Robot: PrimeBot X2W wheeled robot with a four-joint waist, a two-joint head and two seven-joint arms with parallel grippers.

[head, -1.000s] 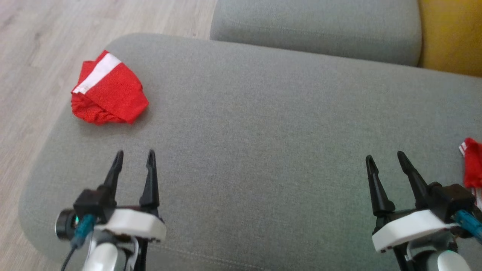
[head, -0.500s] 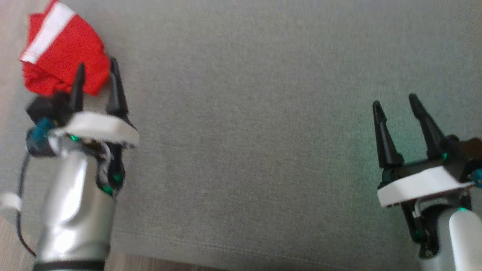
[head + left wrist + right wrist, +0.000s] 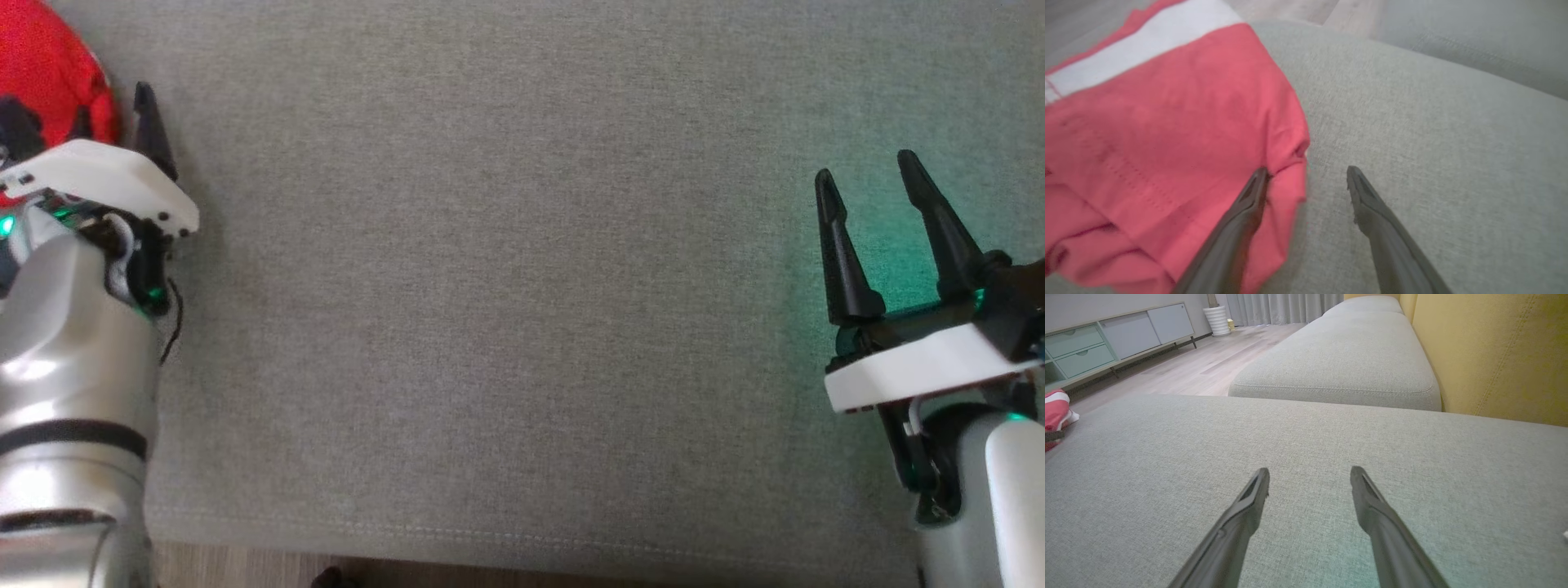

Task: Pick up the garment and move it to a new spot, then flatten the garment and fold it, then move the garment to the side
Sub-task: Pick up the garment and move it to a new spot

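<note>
The garment (image 3: 45, 69) is a crumpled red piece with a white band, lying at the far left of the grey sofa cushion (image 3: 506, 286). My left gripper (image 3: 114, 106) is open at the garment's right edge. In the left wrist view, the left gripper (image 3: 1307, 170) has one finger lying over the hem of the garment (image 3: 1167, 122) and the other over bare cushion. My right gripper (image 3: 865, 167) hovers open and empty over the cushion's right side. The right wrist view shows the right gripper (image 3: 1310, 470) well away from the garment (image 3: 1055, 412).
A second grey cushion (image 3: 1339, 363) lies beyond this one, beside a yellow backrest (image 3: 1494, 355). Wooden floor (image 3: 1200, 363) runs to the left, with a low sideboard (image 3: 1106, 339) and a white pot (image 3: 1218, 320) at the wall. The cushion's front seam (image 3: 490, 535) is close to me.
The head camera has tilted down and shifted, so the whole picture moved. My left arm has reached forward from short of the garment to its right edge. Both grippers stay open.
</note>
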